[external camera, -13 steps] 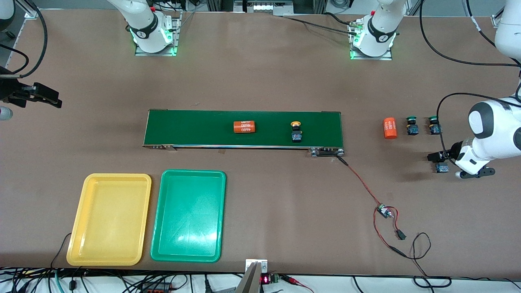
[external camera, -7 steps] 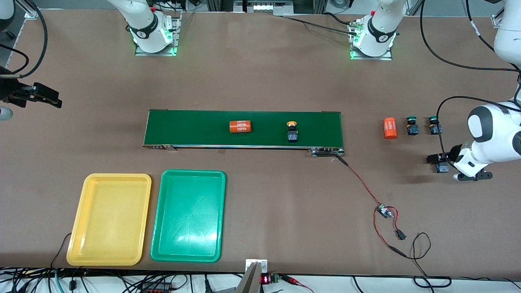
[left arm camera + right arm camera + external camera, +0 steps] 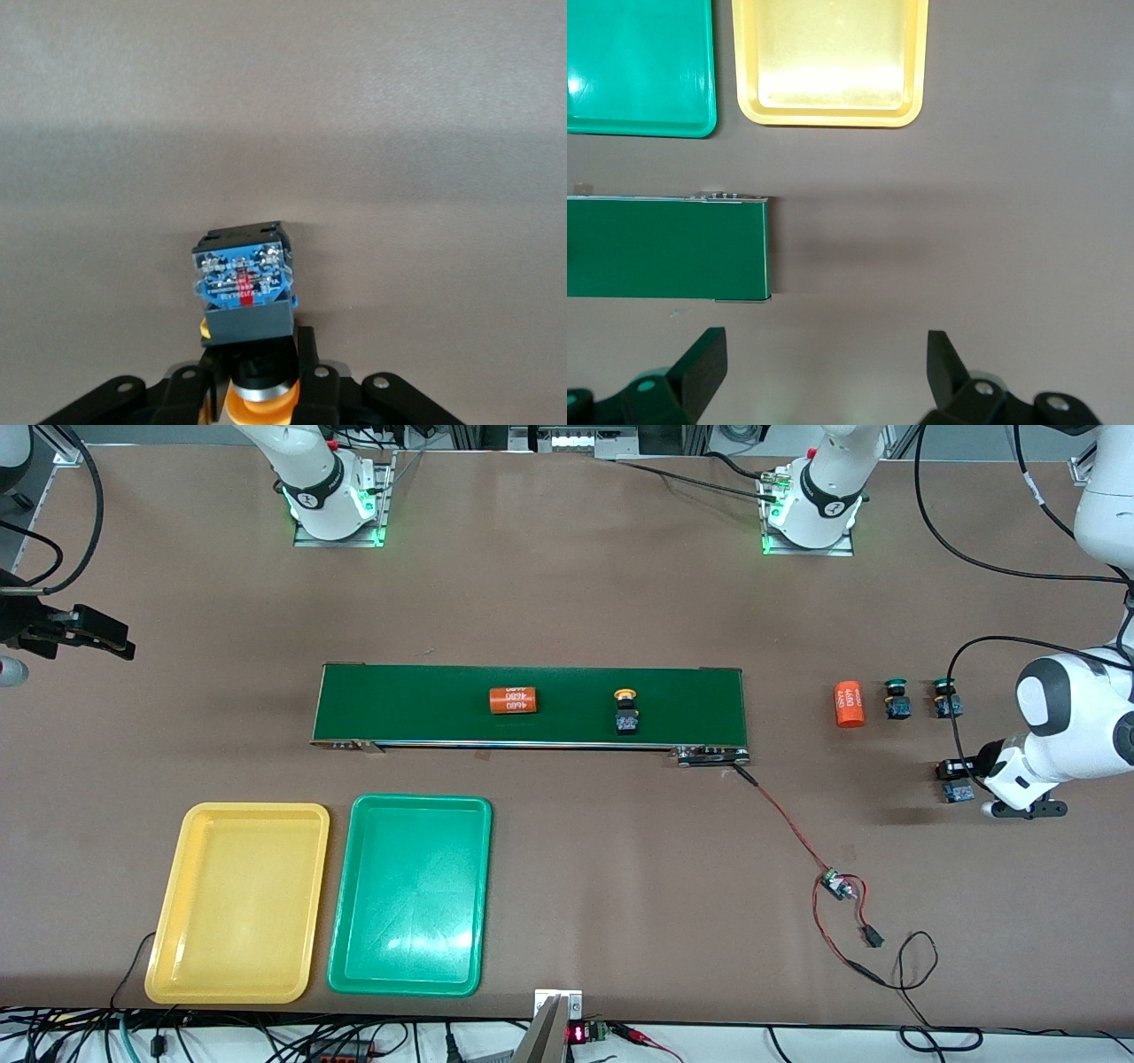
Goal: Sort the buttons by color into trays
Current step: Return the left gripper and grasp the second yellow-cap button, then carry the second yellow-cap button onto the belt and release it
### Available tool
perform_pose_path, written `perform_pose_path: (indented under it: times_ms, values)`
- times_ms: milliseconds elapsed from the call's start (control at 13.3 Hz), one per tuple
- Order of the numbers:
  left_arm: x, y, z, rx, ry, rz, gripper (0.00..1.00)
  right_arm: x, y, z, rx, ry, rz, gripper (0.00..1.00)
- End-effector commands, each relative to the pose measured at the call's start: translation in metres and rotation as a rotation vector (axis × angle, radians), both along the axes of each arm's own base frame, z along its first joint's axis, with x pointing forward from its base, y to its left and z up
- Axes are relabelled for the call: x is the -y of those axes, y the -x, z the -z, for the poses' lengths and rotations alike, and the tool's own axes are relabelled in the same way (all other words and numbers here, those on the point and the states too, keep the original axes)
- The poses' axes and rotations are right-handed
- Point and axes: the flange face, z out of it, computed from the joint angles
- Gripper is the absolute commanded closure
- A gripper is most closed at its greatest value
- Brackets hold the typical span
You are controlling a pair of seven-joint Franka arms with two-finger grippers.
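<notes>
My left gripper (image 3: 955,778) (image 3: 252,363) is shut on a yellow-capped button (image 3: 957,792) (image 3: 244,288), low over the table at the left arm's end. A second yellow-capped button (image 3: 627,710) lies on the dark-green conveyor belt (image 3: 425,704). Two green-capped buttons (image 3: 897,700) (image 3: 945,698) stand side by side on the table past the belt's end. The yellow tray (image 3: 237,903) (image 3: 833,62) and the green tray (image 3: 409,895) (image 3: 638,66) lie empty, nearer the camera than the belt. My right gripper (image 3: 124,645) (image 3: 824,372) waits open over bare table at the right arm's end.
One orange cylinder (image 3: 514,701) rides on the belt; another (image 3: 849,704) lies on the table beside the green buttons. A red-and-black wire with a small circuit board (image 3: 833,886) runs from the belt's motor end (image 3: 711,757) toward the front edge.
My left gripper has shut on the yellow-capped button and shifted slightly. The orange cylinder and the yellow button on the belt have travelled toward the right arm's end. The right arm stayed still.
</notes>
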Motion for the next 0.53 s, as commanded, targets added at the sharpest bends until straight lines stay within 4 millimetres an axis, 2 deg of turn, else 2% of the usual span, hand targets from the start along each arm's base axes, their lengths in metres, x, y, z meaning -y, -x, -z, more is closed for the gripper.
perform_pose_path:
  times_ms: [0, 151, 301, 452]
  values:
    - [0.000, -0.008, -0.031, 0.029, -0.018, 0.103, 1.00, 0.000, 0.003, -0.006, 0.000, -0.011, 0.015, 0.00]
    - [0.016, -0.010, -0.058, 0.033, -0.022, 0.163, 1.00, 0.000, 0.003, -0.006, 0.000, -0.011, 0.015, 0.00]
    - [0.053, -0.007, -0.082, -0.040, 0.020, 0.211, 1.00, 0.000, 0.003, -0.006, 0.000, -0.011, 0.015, 0.00]
    - [0.108, -0.007, -0.099, -0.102, 0.083, 0.302, 1.00, 0.000, 0.003, -0.006, 0.000, -0.011, 0.015, 0.00]
